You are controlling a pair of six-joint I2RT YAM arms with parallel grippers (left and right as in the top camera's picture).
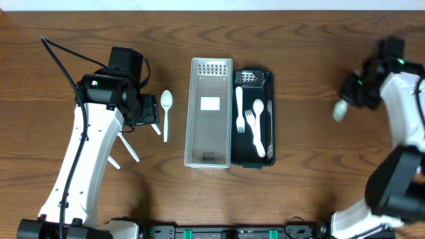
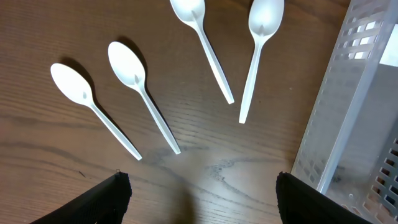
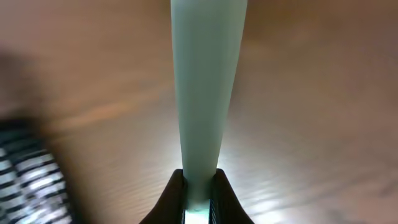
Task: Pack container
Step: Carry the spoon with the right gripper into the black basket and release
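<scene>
Several white plastic spoons [image 2: 134, 71] lie on the wood table left of a clear slotted container [image 1: 192, 113], which also shows in the left wrist view [image 2: 348, 112]. One spoon [image 1: 166, 113] shows fully in the overhead view. A black container [image 1: 271, 86] beside the clear one holds white forks [image 1: 250, 119]. My left gripper [image 1: 143, 113] hovers over the spoons, open and empty [image 2: 202, 199]. My right gripper [image 1: 352, 93] is at the far right, shut [image 3: 200, 193] on the handle of a white plastic utensil [image 3: 208, 81]. Its blurred end [image 1: 339, 110] is too unclear to tell the type.
The two containers stand side by side at the table's middle. The left arm's cable [image 1: 60, 60] trails over the left part of the table. The right arm [image 1: 405, 113] runs along the right edge.
</scene>
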